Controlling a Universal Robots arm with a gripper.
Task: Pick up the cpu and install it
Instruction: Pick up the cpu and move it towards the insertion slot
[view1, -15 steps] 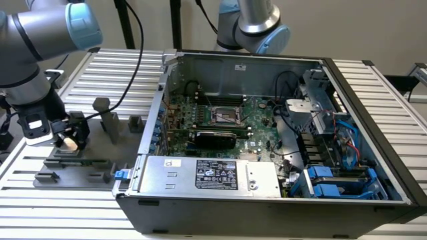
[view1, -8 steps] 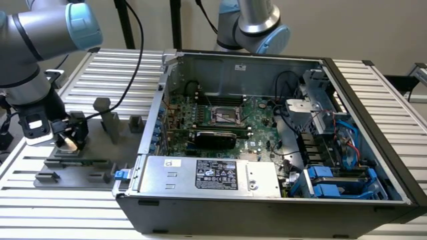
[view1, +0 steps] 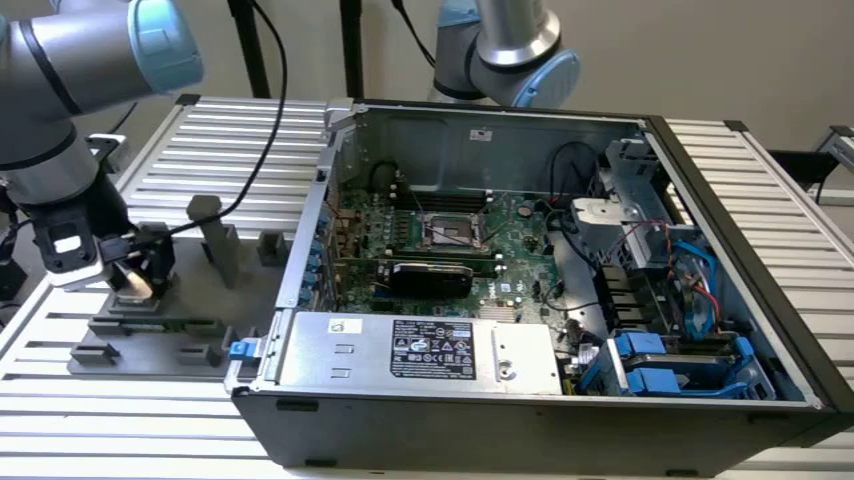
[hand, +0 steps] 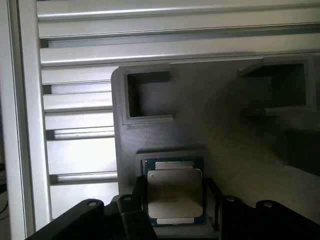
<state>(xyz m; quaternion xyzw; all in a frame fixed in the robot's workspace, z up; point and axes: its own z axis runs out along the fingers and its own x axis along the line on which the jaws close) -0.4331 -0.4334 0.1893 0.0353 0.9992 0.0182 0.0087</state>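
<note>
Over at the exterior view's left, your gripper (view1: 134, 288) hangs low on the grey plate (view1: 187, 305). That plate lies on the slatted table (view1: 761, 190), just beside the open computer case (view1: 534, 420).

From the wrist you look straight down on the cpu (hand: 175, 194) — a flat square chip with a silver-beige top on a green board. It lies in a shallow recess of the plate, and it looks level and seated there. The gripper sits right over it, dark on two opposite sides of the chip. It has closed on the chip.

On the same plate a square walled pocket (hand: 147, 97) stands near the chip, and another walled shape stands well apart from it.

Inside the case, the dark metal-framed socket (view1: 447, 232) on the green board is well apart from the gripper — the case wall stands between them. A silver box (view1: 427, 350) with a label lies along the case's near edge, and a second arm (view1: 514, 50) stands behind the case.
</note>
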